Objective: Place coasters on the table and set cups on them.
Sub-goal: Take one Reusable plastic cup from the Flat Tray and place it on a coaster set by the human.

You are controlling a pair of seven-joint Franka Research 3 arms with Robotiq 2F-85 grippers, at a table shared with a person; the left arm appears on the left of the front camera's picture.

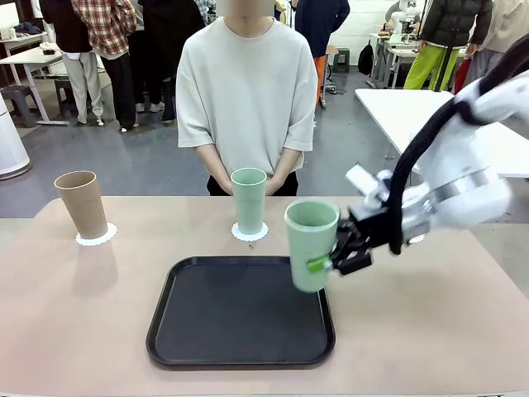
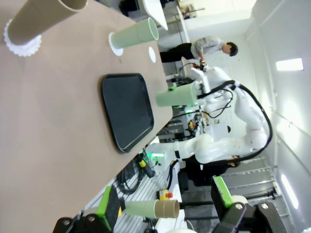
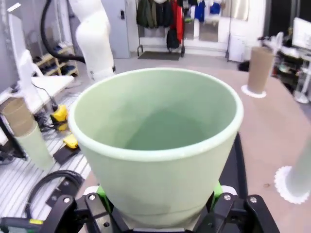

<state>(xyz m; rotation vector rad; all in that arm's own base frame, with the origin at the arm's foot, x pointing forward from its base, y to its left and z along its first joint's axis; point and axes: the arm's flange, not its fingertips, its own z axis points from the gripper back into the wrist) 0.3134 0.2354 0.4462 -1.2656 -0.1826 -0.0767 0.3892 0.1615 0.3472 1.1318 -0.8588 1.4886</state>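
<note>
Landmark: black tray (image 1: pixel 240 318) mid-table, on the beige-pink table (image 1: pixel 74 331), nothing on it

Right gripper (image 1: pixel 337 255), reaching in from the right on its white arm, pinching a pale green cup (image 1: pixel 311 245) by the lower wall. Held upright w/ slight tilt, lifted off the surface, at the tray's far-right corner, base overlapping the tray rim in the front view. In the right wrist view same held cup (image 3: pixel 158 145) seen mouth-on, inside looks bare, green pads (image 3: pixel 102 191) pressed on both sides near its base; jaws squeezed tight on it

Second pale green cup (image 1: pixel 248 201) upright beyond the tray's far edge, about centre, standing on a scalloped white coaster (image 1: pixel 250 234). Person's hands just behind it at the table edge, not touching as far as can be told

Tan-brown cup (image 1: pixel 82 203) far-left of the tray, well apart from it, upright w/ slight lean, on its own lacy coaster (image 1: pixel 97 238)

Third coaster (image 2: pixel 152 54) bare on the table in the left wrist view, past the second green cup on the side away from the tan one; in the front view a white sliver (image 1: pixel 416 240) to the tray's far right, mostly hidden behind the right arm

Left gripper (image 2: pixel 165 204) in its wrist view: fingers spread wide, nothing between them, hanging off the table's near side, well apart from the tray
</note>
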